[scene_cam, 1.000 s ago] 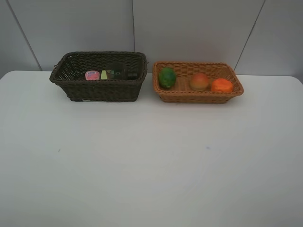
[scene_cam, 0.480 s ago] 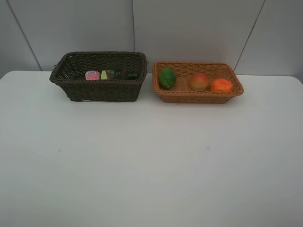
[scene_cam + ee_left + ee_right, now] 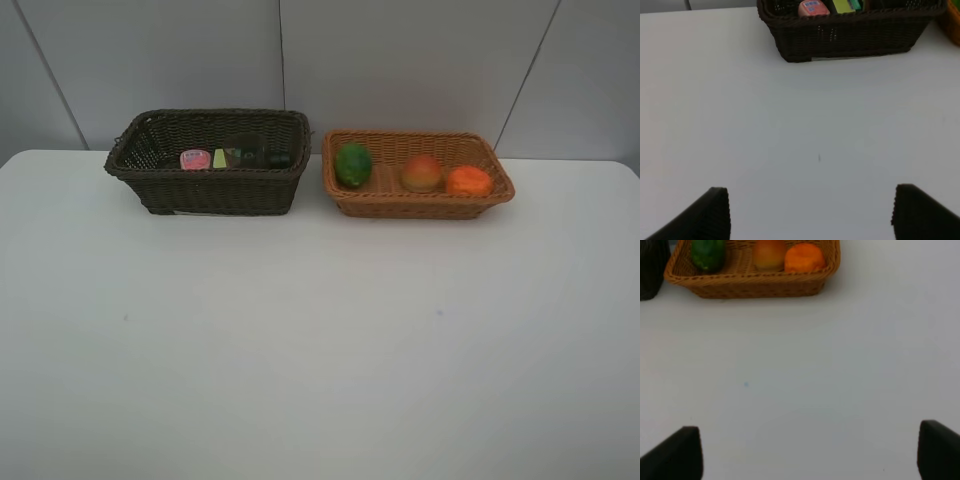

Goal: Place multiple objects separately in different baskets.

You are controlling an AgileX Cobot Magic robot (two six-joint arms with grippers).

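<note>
The dark brown basket (image 3: 210,190) stands at the back left and holds the pink white-capped bottle (image 3: 195,159), the black green-labelled bottle (image 3: 250,157) and a dim cup shape I cannot make out clearly. The tan basket (image 3: 420,205) to its right holds the green oval fruit (image 3: 353,164), the red-orange fruit (image 3: 421,173) and the orange (image 3: 468,181). No arm shows in the high view. The left gripper (image 3: 810,212) is open over bare table, short of the dark basket (image 3: 850,37). The right gripper (image 3: 810,450) is open, short of the tan basket (image 3: 750,285).
The white table (image 3: 320,340) spreads wide in front of both baskets. A grey panelled wall (image 3: 400,60) stands right behind them. A small dark speck (image 3: 438,313) marks the tabletop.
</note>
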